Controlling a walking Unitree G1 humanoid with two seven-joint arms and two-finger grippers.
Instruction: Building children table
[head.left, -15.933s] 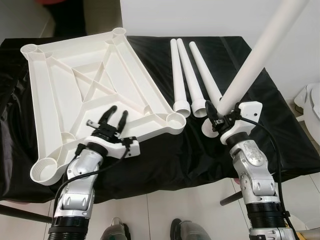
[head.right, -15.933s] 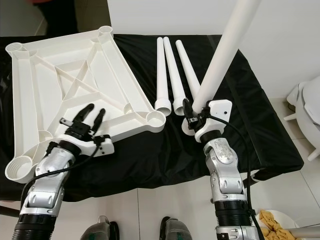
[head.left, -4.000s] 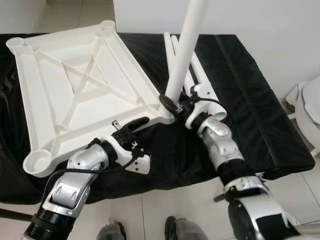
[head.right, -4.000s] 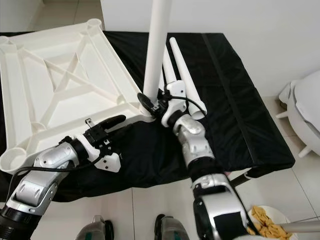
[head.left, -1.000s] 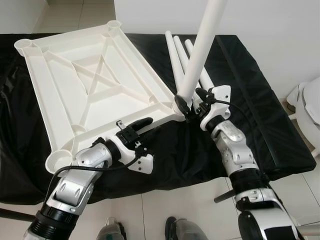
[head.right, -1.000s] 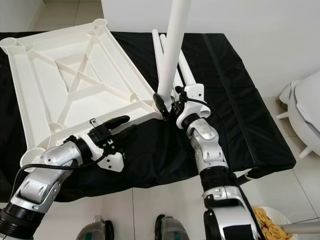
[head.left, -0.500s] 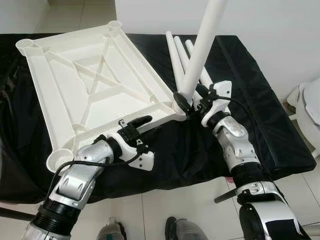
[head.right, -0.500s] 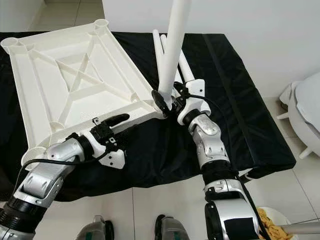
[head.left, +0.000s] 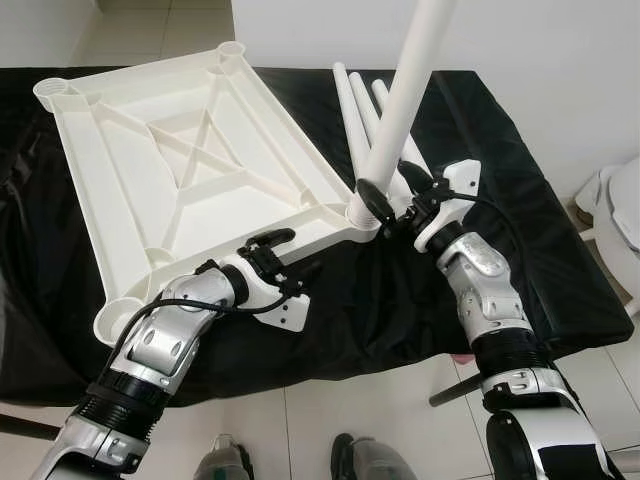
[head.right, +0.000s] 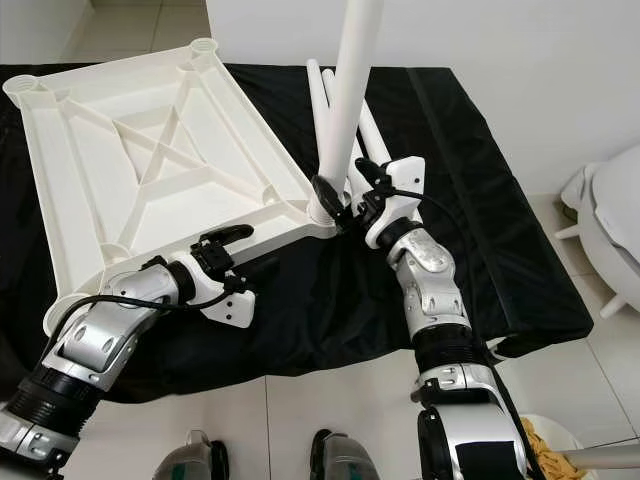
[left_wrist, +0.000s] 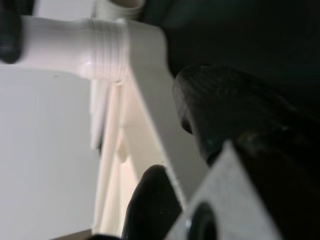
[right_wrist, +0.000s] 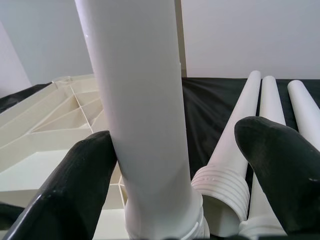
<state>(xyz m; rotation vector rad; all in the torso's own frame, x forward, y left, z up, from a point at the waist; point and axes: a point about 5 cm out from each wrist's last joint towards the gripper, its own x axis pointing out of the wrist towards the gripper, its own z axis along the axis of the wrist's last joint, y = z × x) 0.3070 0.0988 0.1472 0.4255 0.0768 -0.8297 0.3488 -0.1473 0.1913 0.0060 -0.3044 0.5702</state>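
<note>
Leg (head.left: 405, 100) now socketed (right tool (head.left: 388, 205) looser), spare legs (head.left: 362, 110) behind.

Black-draped table (head.left: 560, 270); white tabletop frame (head.left: 190, 170) lying upside down on it, three loose white legs (head.left: 352, 105) just right of the frame

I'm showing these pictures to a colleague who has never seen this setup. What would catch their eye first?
First, the tall white leg rising steeply from the near right corner socket of the upturned white tabletop, with the right gripper around its base, fingers spread. Next, the left gripper open at the tabletop's near rim, and three spare legs lying side by side on the black cloth behind.
</note>
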